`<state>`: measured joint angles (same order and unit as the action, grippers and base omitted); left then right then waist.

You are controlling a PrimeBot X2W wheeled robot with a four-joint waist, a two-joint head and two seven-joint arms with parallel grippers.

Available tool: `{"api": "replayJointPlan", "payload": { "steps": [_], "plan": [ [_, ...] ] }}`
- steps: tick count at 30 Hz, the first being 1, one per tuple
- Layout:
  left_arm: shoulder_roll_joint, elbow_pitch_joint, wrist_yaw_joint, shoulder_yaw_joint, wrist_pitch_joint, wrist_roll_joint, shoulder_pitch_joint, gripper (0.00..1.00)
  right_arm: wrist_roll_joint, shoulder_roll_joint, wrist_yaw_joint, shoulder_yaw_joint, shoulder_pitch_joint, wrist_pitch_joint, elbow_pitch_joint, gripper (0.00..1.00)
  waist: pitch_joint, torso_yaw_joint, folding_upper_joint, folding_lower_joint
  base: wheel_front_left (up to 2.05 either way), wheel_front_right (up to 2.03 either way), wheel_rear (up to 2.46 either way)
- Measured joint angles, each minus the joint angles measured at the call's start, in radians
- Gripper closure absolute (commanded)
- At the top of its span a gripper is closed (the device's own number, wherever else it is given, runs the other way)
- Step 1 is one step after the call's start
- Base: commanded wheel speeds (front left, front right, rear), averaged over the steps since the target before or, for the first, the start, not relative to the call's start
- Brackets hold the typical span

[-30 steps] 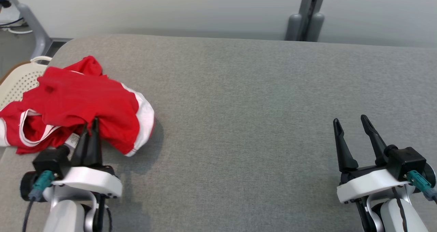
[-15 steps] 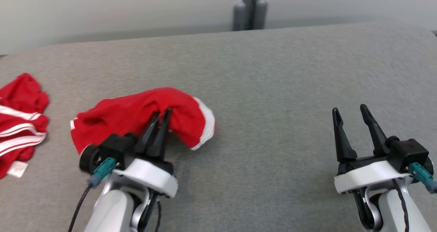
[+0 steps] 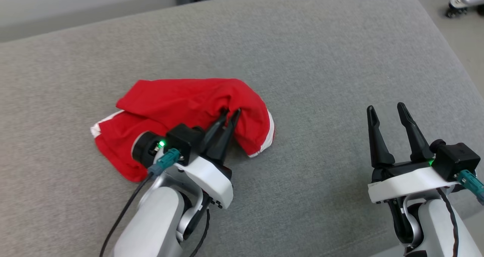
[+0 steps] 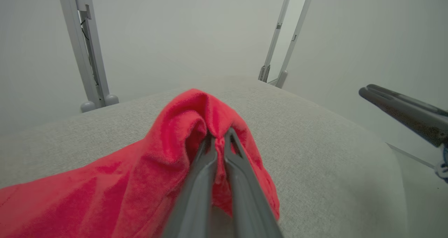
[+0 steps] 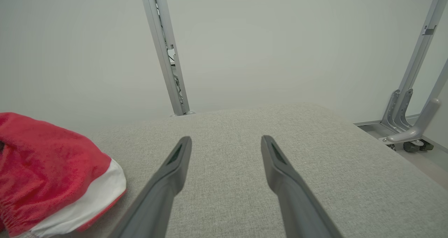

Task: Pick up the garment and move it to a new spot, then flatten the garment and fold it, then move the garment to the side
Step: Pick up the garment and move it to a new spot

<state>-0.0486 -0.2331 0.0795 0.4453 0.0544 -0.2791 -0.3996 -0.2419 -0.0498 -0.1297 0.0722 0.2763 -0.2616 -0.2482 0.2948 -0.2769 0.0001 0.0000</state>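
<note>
Transfer step. The left gripper [image 3: 231, 115] has its jaws clamped on a fold of the red garment [image 3: 177, 102], which trails crumpled near the middle of the grey table [image 3: 321, 60]. The right gripper [image 3: 385, 106] waits with jaws apart, towards the right edge. The next move probably calls for setting the garment down, releasing it and spreading it flat. A second earlier the garment lay by the far-left corner; the head camera has also turned.

Head camera looks down; both low wrist cameras share the garment [image 3: 181, 100].
</note>
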Motion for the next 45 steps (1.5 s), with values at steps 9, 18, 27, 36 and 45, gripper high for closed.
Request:
{"api": "replayJointPlan", "payload": {
  "steps": [9, 18, 27, 36, 45],
  "plan": [
    [0.0, -0.106, 0.011, 0.063, -0.032, -0.027, -0.007, 0.0, -0.011, 0.001, 0.0, -0.002, 0.0, 0.0, 0.005, 0.0, 0.045, -0.027, 0.0, 0.0, 0.0, 0.0, 0.0],
    [-0.006, -0.112, -0.01, 0.056, 0.04, -0.029, 0.006, 0.0, 0.015, 0.002, 0.0, -0.019, -0.001, 0.0, 0.003, 0.0, 0.008, 0.049, 0.0, 0.0, 0.0, 0.0, 0.0],
    [-0.043, -0.088, -0.081, -0.034, 0.12, -0.065, 0.06, 0.0, 0.053, 0.002, 0.0, -0.042, -0.023, 0.0, -0.003, 0.0, -0.052, 0.155, 0.0, 0.0, 0.0, 0.0, 0.0],
    [-0.106, -0.079, -0.135, -0.156, 0.177, -0.105, 0.107, 0.0, 0.074, 0.002, 0.0, -0.046, -0.047, 0.0, -0.014, 0.0, -0.104, 0.235, 0.0, 0.0, 0.0, 0.0, 0.0],
    [-0.167, -0.046, -0.145, -0.239, 0.203, -0.127, 0.177, 0.0, 0.085, 0.002, 0.0, -0.043, -0.09, 0.0, -0.021, 0.0, -0.158, 0.262, 0.0, 0.0, 0.0, 0.0, 0.0]
  ]
}}
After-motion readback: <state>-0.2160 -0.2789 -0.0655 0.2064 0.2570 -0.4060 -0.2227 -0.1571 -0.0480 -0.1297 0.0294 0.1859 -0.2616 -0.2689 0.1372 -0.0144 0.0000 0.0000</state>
